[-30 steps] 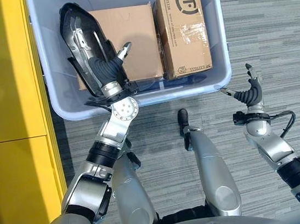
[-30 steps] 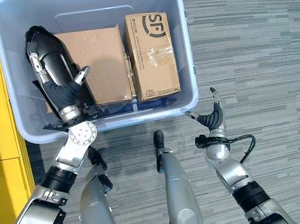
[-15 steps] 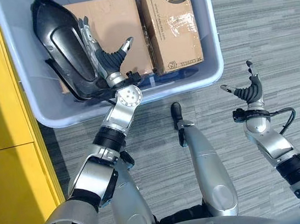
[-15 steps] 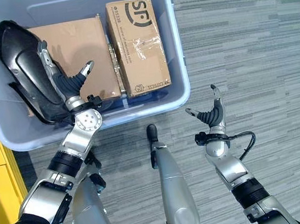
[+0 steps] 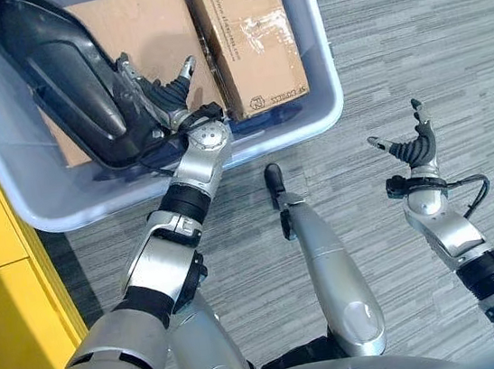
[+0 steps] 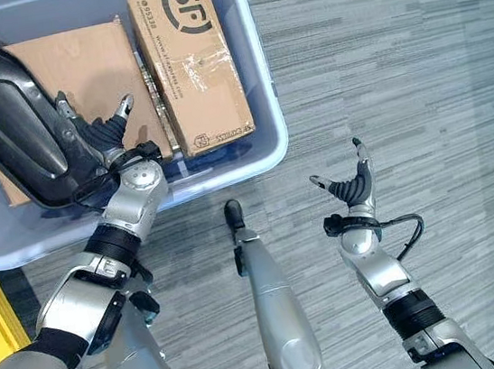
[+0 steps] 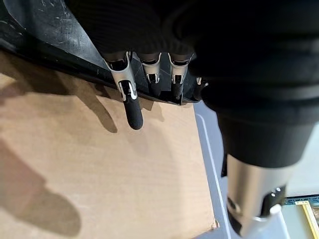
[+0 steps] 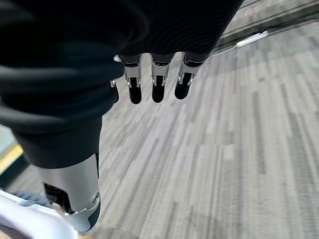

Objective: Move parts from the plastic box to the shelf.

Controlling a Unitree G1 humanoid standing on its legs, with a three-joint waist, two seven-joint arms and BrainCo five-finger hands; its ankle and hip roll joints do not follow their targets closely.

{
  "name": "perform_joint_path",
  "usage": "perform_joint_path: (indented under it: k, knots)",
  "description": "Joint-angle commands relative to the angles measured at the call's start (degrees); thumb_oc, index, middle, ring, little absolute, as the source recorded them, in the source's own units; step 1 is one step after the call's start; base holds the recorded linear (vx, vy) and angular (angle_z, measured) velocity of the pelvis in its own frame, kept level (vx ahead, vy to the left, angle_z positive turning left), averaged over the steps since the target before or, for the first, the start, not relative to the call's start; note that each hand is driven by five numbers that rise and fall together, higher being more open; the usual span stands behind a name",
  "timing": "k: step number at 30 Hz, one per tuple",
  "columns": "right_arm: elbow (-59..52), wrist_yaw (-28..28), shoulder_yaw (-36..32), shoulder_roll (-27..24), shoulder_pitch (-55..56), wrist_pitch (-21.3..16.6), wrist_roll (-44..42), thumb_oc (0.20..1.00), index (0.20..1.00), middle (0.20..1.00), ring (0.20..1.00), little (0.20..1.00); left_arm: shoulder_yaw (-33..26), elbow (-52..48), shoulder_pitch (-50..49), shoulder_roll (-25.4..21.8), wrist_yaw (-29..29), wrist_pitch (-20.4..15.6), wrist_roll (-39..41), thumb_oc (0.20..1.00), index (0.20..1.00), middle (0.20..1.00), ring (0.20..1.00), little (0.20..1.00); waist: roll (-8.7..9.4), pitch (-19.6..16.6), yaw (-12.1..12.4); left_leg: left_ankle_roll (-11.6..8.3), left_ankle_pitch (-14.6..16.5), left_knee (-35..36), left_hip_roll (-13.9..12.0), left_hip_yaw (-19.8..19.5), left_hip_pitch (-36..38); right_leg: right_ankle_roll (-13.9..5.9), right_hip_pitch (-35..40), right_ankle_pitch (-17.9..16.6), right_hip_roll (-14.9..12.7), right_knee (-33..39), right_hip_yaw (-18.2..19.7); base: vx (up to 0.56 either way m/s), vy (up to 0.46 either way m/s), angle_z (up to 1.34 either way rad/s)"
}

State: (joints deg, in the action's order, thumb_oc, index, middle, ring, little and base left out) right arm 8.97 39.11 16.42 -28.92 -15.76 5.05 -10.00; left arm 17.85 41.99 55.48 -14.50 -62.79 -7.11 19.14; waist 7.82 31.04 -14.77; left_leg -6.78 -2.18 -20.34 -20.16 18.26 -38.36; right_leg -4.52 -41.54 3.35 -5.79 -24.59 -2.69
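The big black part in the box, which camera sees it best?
The right eye view shows the black part best: nearly its whole curved shell, lying in the plastic box with the left robot hand against it. The left eye view cuts off its top end. The left wrist view catches just its edge behind the fingers.

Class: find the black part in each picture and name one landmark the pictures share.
Left eye view: black part, upper left, in the plastic box.
Right eye view: upper left.
Left wrist view: along the top.
Right wrist view: carpet beyond the fingers.
Landmark: flat cardboard.
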Motion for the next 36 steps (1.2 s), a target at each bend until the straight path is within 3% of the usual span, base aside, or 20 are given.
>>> perform_joint_path:
  k: [1,12,16,23,30,33,36]
  knots:
    - [-0.1,2.0,-1.2,-0.8,-1.4,-1.7,-0.8,1.000,1.000,1.000,1.000,1.000,0.6,3.4,1.1,-0.7,2.1,-2.9,-0.7,1.000,1.000,1.000,1.000,1.000,5.23,-1.2,1.5,-1.11,6.6,-7.8,0.9,-1.3,-3.0,-4.00,-0.7,-2.8,-0.8,1.2,-5.5,0.00,0.000,0.00]
    - [-0.8,1.7,-0.9,-0.5,1.2,-2.8,-1.3,1.000,1.000,1.000,1.000,1.000,8.9,-1.9,1.4,2.0,19.6,-5.8,-3.8,1.000,1.000,1.000,1.000,1.000,5.46,-1.2,0.4,0.05,6.9,-6.8,1.4,0.1,-2.2,-3.72,-0.5,-3.2,-0.2,1.3,-5.7,0.00,0.002,-0.01]
    - [-1.4,0.9,-1.8,-0.7,2.9,-3.5,-0.2,1.000,1.000,1.000,1.000,1.000,13.3,-9.2,-2.9,5.2,25.6,-6.9,-11.3,1.000,1.000,1.000,1.000,1.000,4.73,-1.2,0.3,0.45,6.9,-5.9,1.8,1.0,-1.4,-3.42,-0.2,-3.2,-0.3,1.9,-5.6,0.00,0.034,-0.01]
    - [-1.1,0.7,-1.3,-1.3,2.5,-5.1,2.3,1.000,1.000,1.000,1.000,1.000,14.5,-14.0,-4.4,4.6,18.8,-4.5,-14.7,1.000,1.000,1.000,1.000,1.000,3.87,-1.2,0.8,0.61,6.9,-5.5,2.1,1.2,-0.9,-3.27,0.0,-2.7,-0.7,1.7,-5.7,0.00,0.005,0.00]
    - [-0.6,1.0,-1.1,-1.8,2.3,-5.3,4.0,1.000,1.000,1.000,1.000,1.000,11.9,-14.9,-3.4,1.4,14.0,-8.3,-21.1,1.000,1.000,1.000,1.000,1.000,3.04,-1.2,1.9,0.71,7.1,-5.9,2.4,0.6,-0.6,-3.36,0.5,-2.5,-1.5,1.4,-5.9,0.00,0.000,0.00]
    - [-0.4,1.6,-1.1,-2.5,3.3,-6.4,4.7,1.000,1.000,1.000,1.000,1.000,10.7,-18.7,-1.9,-2.5,10.0,-9.9,-28.9,1.000,1.000,1.000,1.000,1.000,2.14,-1.2,2.6,0.77,7.0,-5.3,2.9,0.3,0.0,-3.33,0.9,-2.3,-1.9,1.4,-6.0,0.01,0.007,0.04]
    - [-0.5,2.5,-0.7,-2.8,4.0,-6.6,5.1,1.000,1.000,1.000,1.000,1.000,9.4,-21.8,-0.7,-5.3,6.7,-10.8,-30.5,1.000,1.000,1.000,1.000,1.000,1.33,-1.2,3.2,0.89,6.9,-4.7,3.7,-0.1,0.7,-3.30,1.4,-2.1,-2.3,1.4,-6.1,0.01,0.022,0.07]
